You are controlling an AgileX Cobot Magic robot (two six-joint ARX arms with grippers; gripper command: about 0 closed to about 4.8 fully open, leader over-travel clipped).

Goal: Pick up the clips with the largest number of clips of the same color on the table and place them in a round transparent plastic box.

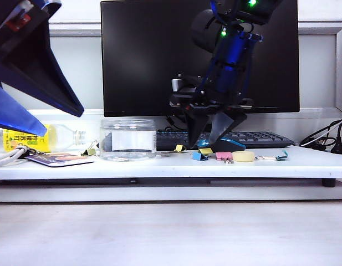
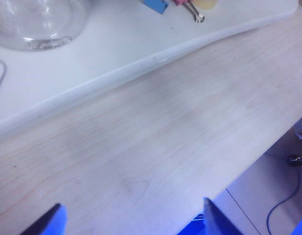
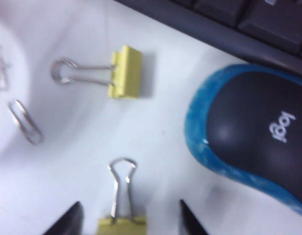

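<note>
Two pale-yellow clips show in the right wrist view. One clip point(image 3: 122, 226) lies on the white board between the spread fingers of my right gripper point(image 3: 129, 218), its wire handles pointing away; the fingers do not press on it. The other clip point(image 3: 126, 72) lies farther off, near the keyboard. In the exterior view my right gripper point(image 1: 203, 143) hangs open just over a yellow clip point(image 1: 205, 151), with another point(image 1: 179, 148) to its left. The round transparent plastic box point(image 1: 128, 139) stands left of them. My left gripper point(image 2: 133, 215) is open and holds nothing, over the wooden table front.
A blue-edged mouse point(image 3: 253, 132) and a black keyboard point(image 3: 229, 19) lie beside the clips. A paper clip point(image 3: 24, 121) lies near them. A blue clip point(image 1: 198, 157), a pink clip point(image 1: 224, 156) and a yellow tape roll point(image 1: 243, 156) sit on the board's front. A yellow-labelled bottle point(image 1: 26, 138) lies far left.
</note>
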